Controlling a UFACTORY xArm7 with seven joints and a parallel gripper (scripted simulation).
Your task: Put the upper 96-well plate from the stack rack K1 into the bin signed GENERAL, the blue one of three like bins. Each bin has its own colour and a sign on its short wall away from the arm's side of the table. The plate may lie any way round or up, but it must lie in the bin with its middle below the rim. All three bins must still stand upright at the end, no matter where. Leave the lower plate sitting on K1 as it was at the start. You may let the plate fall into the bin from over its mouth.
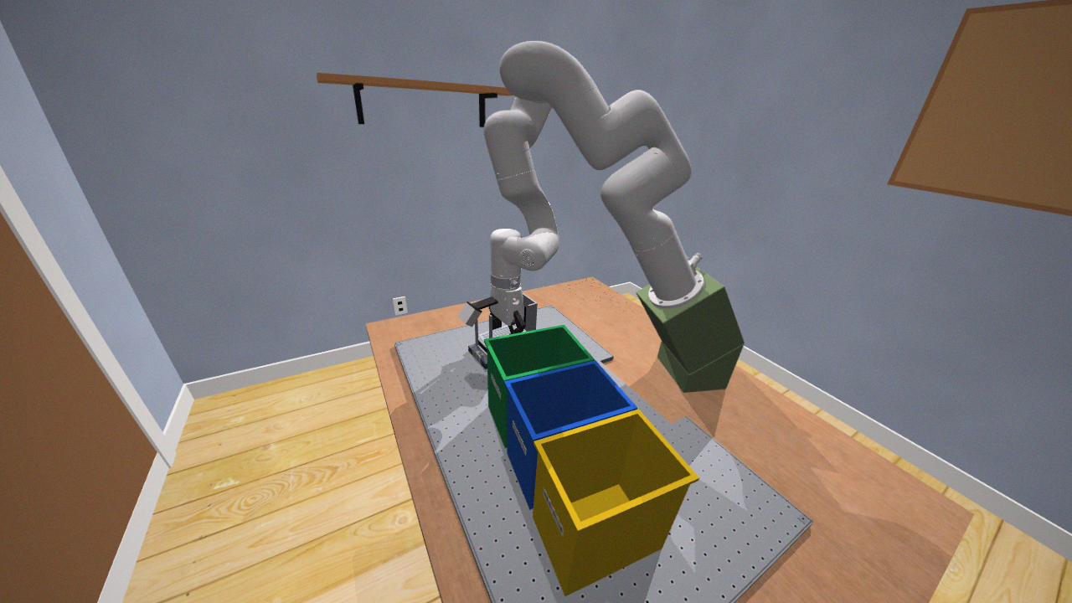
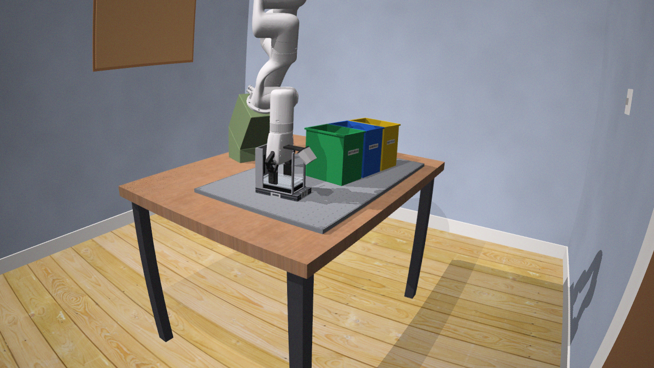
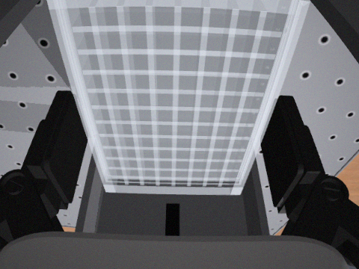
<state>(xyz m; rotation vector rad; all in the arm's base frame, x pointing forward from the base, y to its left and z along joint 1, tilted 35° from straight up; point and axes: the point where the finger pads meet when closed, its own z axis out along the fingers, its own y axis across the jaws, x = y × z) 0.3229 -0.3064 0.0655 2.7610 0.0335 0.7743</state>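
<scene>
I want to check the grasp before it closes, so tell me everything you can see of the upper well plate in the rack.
The upper 96-well plate is a clear, glassy rectangle with a white grid of square wells and a pale rim. It lies flat and level in rack K1, lengthwise under the wrist camera. The tool is open, its black fingers flanking the plate's long sides without touching it. The lower plate cannot be told apart beneath it.

Bright, soft shadows, bowed edges

My open fingers straddle the plate (image 3: 175, 90) with slim gaps either side; rack posts (image 2: 259, 166) hem me in.
</scene>
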